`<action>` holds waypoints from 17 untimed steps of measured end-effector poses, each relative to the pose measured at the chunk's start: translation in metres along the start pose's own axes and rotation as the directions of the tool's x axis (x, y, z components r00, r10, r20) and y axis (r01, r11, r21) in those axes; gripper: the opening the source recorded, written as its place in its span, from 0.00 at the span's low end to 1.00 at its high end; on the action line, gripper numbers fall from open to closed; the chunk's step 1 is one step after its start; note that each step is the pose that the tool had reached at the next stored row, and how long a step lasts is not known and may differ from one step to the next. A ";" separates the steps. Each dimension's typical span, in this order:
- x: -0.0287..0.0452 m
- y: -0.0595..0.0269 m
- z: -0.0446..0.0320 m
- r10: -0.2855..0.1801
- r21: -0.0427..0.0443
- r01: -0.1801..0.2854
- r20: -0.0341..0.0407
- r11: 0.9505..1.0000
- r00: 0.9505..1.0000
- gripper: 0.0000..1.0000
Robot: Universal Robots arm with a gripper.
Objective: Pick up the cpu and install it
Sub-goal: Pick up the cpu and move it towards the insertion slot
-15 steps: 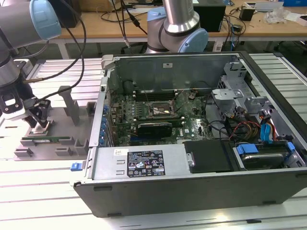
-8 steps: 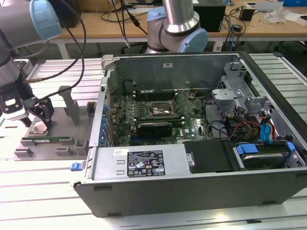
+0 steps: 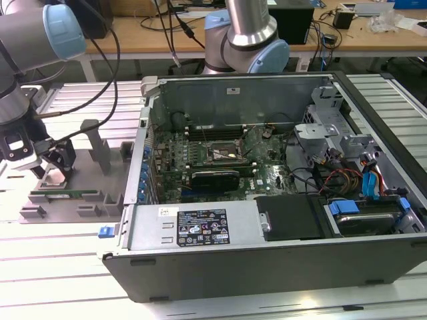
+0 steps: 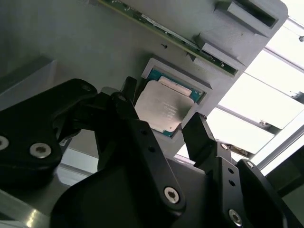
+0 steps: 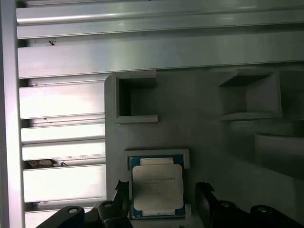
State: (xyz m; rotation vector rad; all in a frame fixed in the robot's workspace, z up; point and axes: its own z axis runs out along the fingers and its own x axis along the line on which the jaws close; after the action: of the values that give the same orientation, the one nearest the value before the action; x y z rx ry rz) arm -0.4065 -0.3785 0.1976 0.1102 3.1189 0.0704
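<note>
- One open computer case (image 3: 267, 220) lies on the slatted desk (image 3: 60, 270). Its socket (image 3: 223, 155) is well apart from our work point.
- Beside the case, toward the exterior view's left, a grey fixture (image 3: 107, 183) holds the cpu (image 5: 156, 187) in a shallow square recess.
- The cpu lies flat with its silver plate facing up at the hand. It is near square, so it shows no marked long axis. Its edges run parallel to the recess walls.
- The hand (image 4: 162, 107) hovers open, with one finger outside each of two opposite cpu edges. We cannot tell whether either finger touches.
- We judge the step in hand to be the grasp. We keep the fingers centred and square to those edges. We close evenly so the chip does not tilt.
</note>
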 end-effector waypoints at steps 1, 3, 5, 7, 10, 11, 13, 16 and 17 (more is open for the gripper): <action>0.0003 0.0000 0.0007 0.000 0.000 0.000 0.000 1.000 1.000 0.66; 0.0005 0.0001 0.0028 0.000 0.000 0.000 0.000 1.000 1.000 0.66; 0.0008 0.0003 0.0045 0.000 0.000 0.000 0.000 1.000 1.000 0.66; 0.0010 0.0002 0.0067 0.000 0.000 0.000 0.000 1.000 1.000 0.66; 0.0015 0.0002 0.0093 0.000 0.000 0.000 0.000 1.000 1.000 0.66; 0.0015 0.0002 0.0093 0.000 0.000 0.000 0.000 1.000 1.000 0.66; 0.0016 0.0002 0.0099 0.000 0.000 0.000 0.000 1.000 1.000 0.66; 0.0018 0.0011 0.0107 0.000 0.000 0.000 0.000 1.000 1.000 0.66; 0.0018 0.0015 0.0106 0.000 0.000 0.000 0.000 1.000 1.000 0.66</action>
State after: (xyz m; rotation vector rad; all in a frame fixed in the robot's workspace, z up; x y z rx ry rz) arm -0.4080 -0.3764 0.1870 0.1105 3.1191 0.0710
